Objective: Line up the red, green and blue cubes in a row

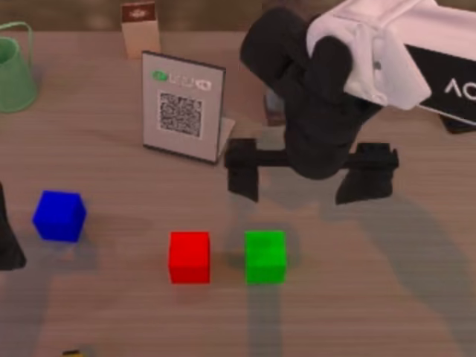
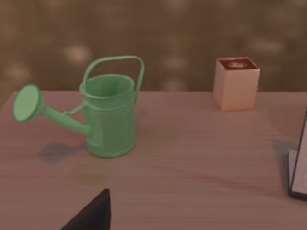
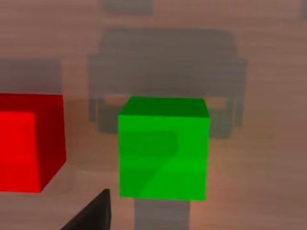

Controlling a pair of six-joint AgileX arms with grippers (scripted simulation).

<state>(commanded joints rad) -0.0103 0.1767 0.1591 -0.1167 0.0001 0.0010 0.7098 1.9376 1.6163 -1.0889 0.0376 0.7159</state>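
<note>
The red cube (image 1: 189, 256) and the green cube (image 1: 265, 256) sit side by side near the table's front, a small gap between them. Farther left and slightly farther back, the blue cube (image 1: 59, 216) stands apart from them. My right gripper (image 1: 305, 177) hovers open just behind the green cube, holding nothing. The right wrist view looks down on the green cube (image 3: 163, 153) with the red cube (image 3: 29, 141) beside it, and one dark fingertip (image 3: 96, 215) shows. My left gripper (image 1: 7, 245) is parked at the table's left edge, near the blue cube.
A framed QR-code sign (image 1: 182, 108) stands at mid-back. Behind it is a tan box (image 1: 140, 28). A green watering can (image 1: 11, 74) sits at the back left, also in the left wrist view (image 2: 108, 115). A small yellow object (image 1: 74, 352) lies at the front edge.
</note>
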